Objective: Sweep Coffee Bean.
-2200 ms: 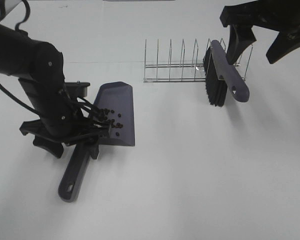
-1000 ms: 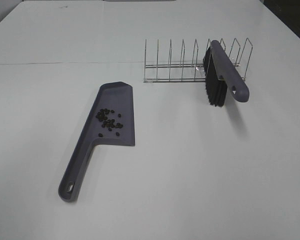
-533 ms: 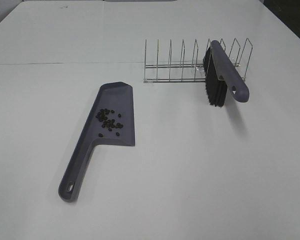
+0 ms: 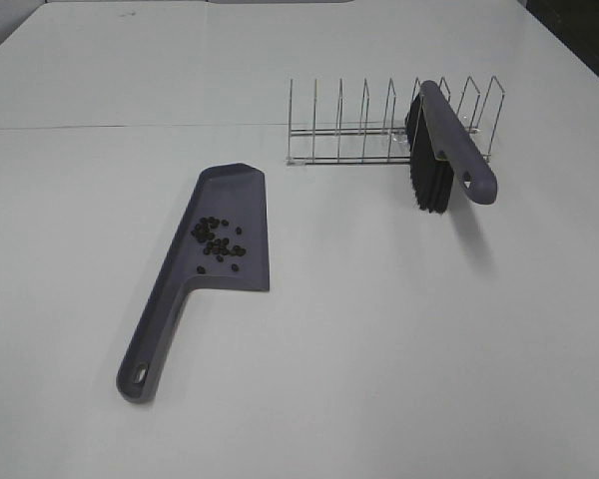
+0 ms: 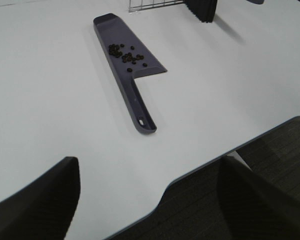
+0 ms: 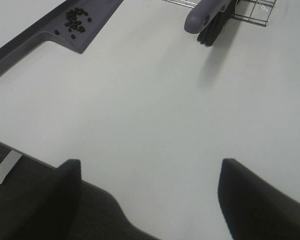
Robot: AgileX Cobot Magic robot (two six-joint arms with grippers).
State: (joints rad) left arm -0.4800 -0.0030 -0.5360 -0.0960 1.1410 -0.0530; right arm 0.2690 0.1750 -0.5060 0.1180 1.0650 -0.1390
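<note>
Roughly twenty tiny dark brown-black oval coffee beans [image 4: 218,242] lay in a loose cluster on the flat blade of a purple plastic dustpan [image 4: 235,220], gathered toward the blade's handle-side half and near its raised left wall. The cluster was slightly elongated, its long axis running along the blade from the far end toward the near edge, with a few beans strayed to the near side. Individual beans were matt, separate and lay at mixed headings; no common direction could be determined.

The dustpan lay flat on the white table [image 4: 379,349], its handle extending toward the near left and ending in a hanging hole.

A purple-handled brush with black bristles [image 4: 431,170] leaned in the right end of a thin wire rack [image 4: 349,125] at the far side, well apart from the dustpan.

The left gripper [image 5: 150,200] and right gripper [image 6: 150,200] were outside the high view. In each wrist view the dark fingers stood spread wide with nothing between them, positioned over the near table edge, well apart from the beans.
</note>
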